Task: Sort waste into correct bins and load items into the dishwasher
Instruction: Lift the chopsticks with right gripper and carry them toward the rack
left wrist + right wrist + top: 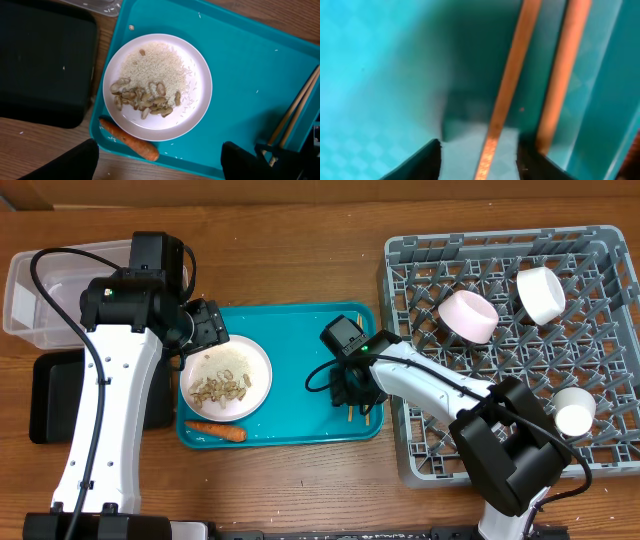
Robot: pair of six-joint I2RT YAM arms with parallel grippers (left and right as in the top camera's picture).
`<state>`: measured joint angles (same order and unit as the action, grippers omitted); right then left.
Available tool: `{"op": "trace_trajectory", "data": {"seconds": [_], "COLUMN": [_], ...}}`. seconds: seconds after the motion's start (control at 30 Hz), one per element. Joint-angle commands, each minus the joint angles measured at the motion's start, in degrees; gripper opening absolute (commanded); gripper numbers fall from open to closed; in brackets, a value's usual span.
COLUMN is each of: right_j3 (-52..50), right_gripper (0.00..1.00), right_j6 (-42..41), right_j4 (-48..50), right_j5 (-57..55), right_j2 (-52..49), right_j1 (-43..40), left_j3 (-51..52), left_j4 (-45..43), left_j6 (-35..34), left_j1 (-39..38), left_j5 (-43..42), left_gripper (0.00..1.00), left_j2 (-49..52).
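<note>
A white plate (258, 365) with beige food scraps (142, 97) and rice (155, 62) sits on the left of the teal tray (300, 350). An orange carrot (215, 430) lies at the tray's front left edge, below the plate in the left wrist view (130, 139). My left gripper (205, 328) is open and empty above the plate; its fingers (159, 155) are well above the carrot. My right gripper (352, 395) is down on the tray, open, with one wooden chopstick (512, 75) between its fingers (480, 150). No foil ball or red wrapper shows.
The clear tub (40, 290) and black tray (50, 395) stand left of the teal tray. The grey dish rack (420, 440) at the right holds a pink-bottomed bowl (468, 315), a white bowl (540, 293) and a small cup (575, 410).
</note>
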<state>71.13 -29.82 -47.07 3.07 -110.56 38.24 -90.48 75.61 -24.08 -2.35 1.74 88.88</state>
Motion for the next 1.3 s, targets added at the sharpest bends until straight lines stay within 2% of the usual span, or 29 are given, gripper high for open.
{"op": "trace_trajectory", "data": {"seconds": [0.0, 0.13, 0.23, 0.37, 0.5, 0.57, 0.8, 1.03, 1.27], "right_j3": [-0.4, -0.4, -0.8, -1.4, -1.4, -1.3, 1.8, 8.0, 8.2], "right_gripper": [0.41, 0.31, 0.29, 0.14, 0.11, 0.04, 0.04, 0.04, 0.04], "right_j6": [-0.7, -0.7, -0.7, -0.7, -0.6, -0.6, -0.3, 4.9, 7.8], "right_j4": [0.0, -1.1, -1.4, -1.3, -1.1, -1.0, -4.3, -11.8, -22.3], "right_j5": [-1.7, -1.5, -1.5, -1.5, -0.7, 0.1, 0.4, 0.4, -3.6], "right_j2": [-0.7, -0.7, -0.7, -0.7, -0.7, -0.7, 1.8, 13.6, 22.3], "right_j1": [0.0, 0.0, 0.0, 0.0, 0.0, 0.0, -0.4, -3.4, -8.5], "left_j3": [-0.5, -0.5, -0.5, -0.5, -0.5, -0.5, -0.5, -0.5, -0.5], "left_j4": [0.3, 0.3, 0.3, 0.4, 0.4, 0.4, 0.5, 0.4, 0.4], "left_j6": [-0.6, -0.6, -0.6, -0.6, -0.6, -0.6, -0.6, -0.6, -0.6], "left_j1": [0.1, 0.1, 0.1, 0.1, 0.1, 0.1, 0.1, 0.1, 0.1], "left_j5": [-0.2, -0.3, -0.3, -0.3, -0.3, -0.3, -0.3, -0.3, -0.3], "left_gripper": [0.80, 0.80, 0.80, 0.80, 0.80, 0.80, 0.80, 0.80, 0.80], "left_j2": [-0.4, -0.4, -0.4, -0.4, -0.4, -0.4, -0.4, -0.4, -0.4]}}
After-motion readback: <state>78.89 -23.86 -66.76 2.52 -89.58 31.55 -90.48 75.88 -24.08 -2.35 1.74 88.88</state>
